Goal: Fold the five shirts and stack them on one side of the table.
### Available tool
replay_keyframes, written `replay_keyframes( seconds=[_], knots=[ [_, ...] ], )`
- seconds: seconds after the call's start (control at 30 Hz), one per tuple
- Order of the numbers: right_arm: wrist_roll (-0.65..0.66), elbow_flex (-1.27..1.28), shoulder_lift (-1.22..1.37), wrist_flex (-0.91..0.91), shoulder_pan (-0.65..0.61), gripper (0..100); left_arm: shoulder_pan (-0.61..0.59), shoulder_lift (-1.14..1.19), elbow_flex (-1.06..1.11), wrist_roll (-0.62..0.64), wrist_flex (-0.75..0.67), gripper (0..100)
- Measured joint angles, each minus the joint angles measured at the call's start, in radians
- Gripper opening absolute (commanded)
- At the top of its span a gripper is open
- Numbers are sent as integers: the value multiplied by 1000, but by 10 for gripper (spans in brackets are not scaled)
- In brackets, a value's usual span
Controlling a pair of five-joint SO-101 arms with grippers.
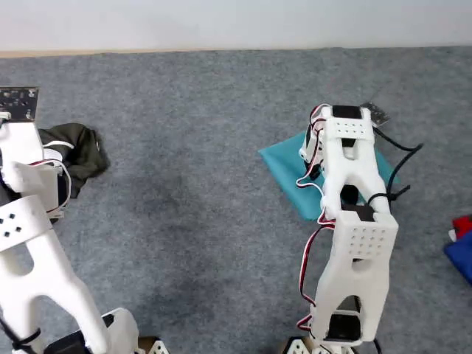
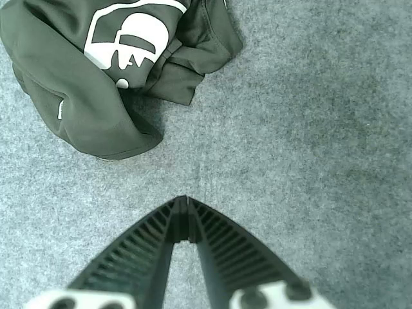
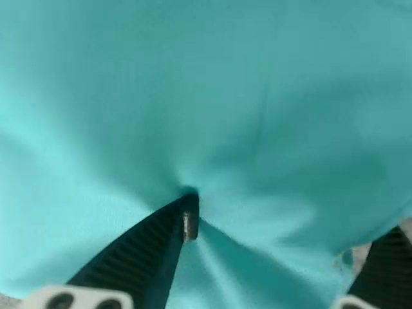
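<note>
In the high view, the teal shirt (image 1: 284, 173) lay right of centre on the grey table cover (image 1: 192, 236). The right arm (image 1: 354, 214) stretched over it and covered most of it. The dark green shirt (image 1: 81, 151) lay bunched at the left edge, beside the left arm (image 1: 29, 221). The step in hand looked like a fold of the teal shirt. Doing it well would mean taking an edge or corner, not the middle, and carrying it low and straight across. Only two corners and parts of the edges showed, so how far it was already folded could not be told. Red and blue cloth (image 1: 461, 240), likely more of the shirts, was cut off at the right edge, and five shirts could not be counted.

In the left wrist view, the left gripper (image 2: 187, 201) had its jaws together on nothing, above bare cover and near the dark green shirt. That arm would do best to stay clear, or to pin the teal cloth if it slid. The white print on the dark shirt was crumpled and partly cut off.

In the right wrist view, the right gripper (image 3: 290, 232) had its jaws wide apart, one fingertip (image 3: 187, 222) pressed into the teal cloth and puckering it. Closing there would pinch a mid-panel bunch. No hem, sleeve or collar could be made out
</note>
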Motion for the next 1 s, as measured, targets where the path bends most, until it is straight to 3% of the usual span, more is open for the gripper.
replay_keyframes(
  seconds=[0.37,0.67,1.0],
  knots=[
    [0,-18,15,23,2,389,0,0,0,0,0,2],
    [51,-20,15,58,3,1,0,0,0,0,0,2],
    [198,-17,8,81,43,9,0,0,0,0,0,2]
  ],
)
